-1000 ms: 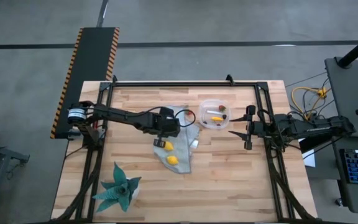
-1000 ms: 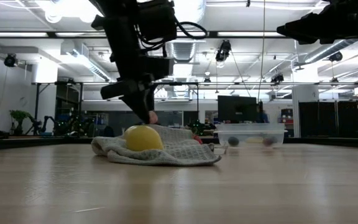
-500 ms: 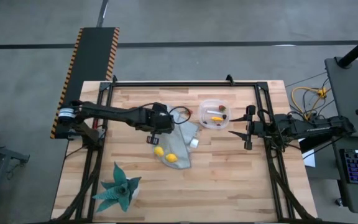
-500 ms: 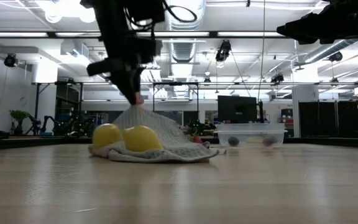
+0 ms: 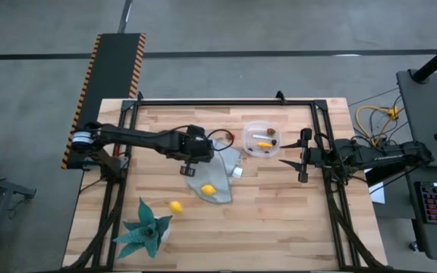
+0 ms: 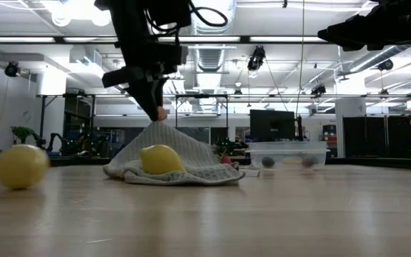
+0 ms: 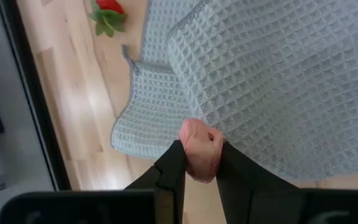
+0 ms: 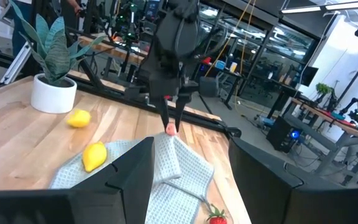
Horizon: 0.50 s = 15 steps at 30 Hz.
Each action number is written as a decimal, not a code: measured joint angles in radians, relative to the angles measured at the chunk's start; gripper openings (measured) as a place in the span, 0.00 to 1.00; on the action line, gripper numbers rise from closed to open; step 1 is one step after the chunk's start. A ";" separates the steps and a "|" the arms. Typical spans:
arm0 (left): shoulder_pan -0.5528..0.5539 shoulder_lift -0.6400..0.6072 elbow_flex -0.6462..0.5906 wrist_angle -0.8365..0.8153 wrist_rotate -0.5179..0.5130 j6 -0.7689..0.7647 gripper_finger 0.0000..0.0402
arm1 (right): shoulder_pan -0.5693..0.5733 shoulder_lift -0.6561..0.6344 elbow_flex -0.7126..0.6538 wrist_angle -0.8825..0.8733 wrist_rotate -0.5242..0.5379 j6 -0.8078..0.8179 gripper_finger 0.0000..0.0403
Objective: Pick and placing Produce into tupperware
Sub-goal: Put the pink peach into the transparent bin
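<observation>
Moved since earlier: one lemon (image 5: 176, 206) has rolled off the grey cloth (image 5: 220, 173) onto the bare desk (image 5: 279, 220); you had both lemons on the cloth a second ago, and the left end effector (image 5: 189, 168) has lifted a cloth corner.

High view: you see the left end effector over the cloth's left edge. The second lemon (image 5: 209, 190) lies on the cloth. The loose lemon sits just beside the teal plant (image 5: 146, 231). The tupperware (image 5: 263, 139) stands just beyond the cloth's far right corner, with small produce pieces inside. The right end effector (image 5: 303, 155) hovers to the right of the tupperware, apart from it.

Low view: the left end effector (image 6: 155, 113) pulls the cloth (image 6: 184, 160) up into a tent. One lemon (image 6: 161, 158) rests on the cloth; the other (image 6: 20, 165) is well apart on the desk at the left. The tupperware (image 6: 290, 154) stands behind, to the right.

Left wrist view: your left end effector (image 7: 199, 163) is pressed together, pinching a fold of the cloth (image 7: 272, 81). A red strawberry-like piece (image 7: 107, 12) lies on the desk beside the cloth's edge.

Right wrist view: your right end effector's fingers (image 8: 129, 171) are spread, holding nothing. Both lemons (image 8: 78, 118) (image 8: 94, 155), the plant in a white pot (image 8: 53, 93) and the left arm show ahead.
</observation>
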 joint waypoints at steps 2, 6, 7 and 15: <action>0.000 0.013 0.000 0.003 0.000 0.003 0.12 | 0.000 0.000 0.000 0.001 0.000 0.000 0.49; 0.000 0.023 -0.002 0.003 0.002 0.003 0.12 | 0.000 0.000 0.000 0.001 0.000 -0.001 0.49; 0.000 0.024 -0.004 0.007 0.003 0.001 0.12 | 0.000 0.000 0.000 0.001 0.000 -0.001 0.49; 0.000 0.094 -0.017 0.074 0.076 -0.005 0.12 | 0.000 0.000 0.000 0.000 0.000 0.000 0.49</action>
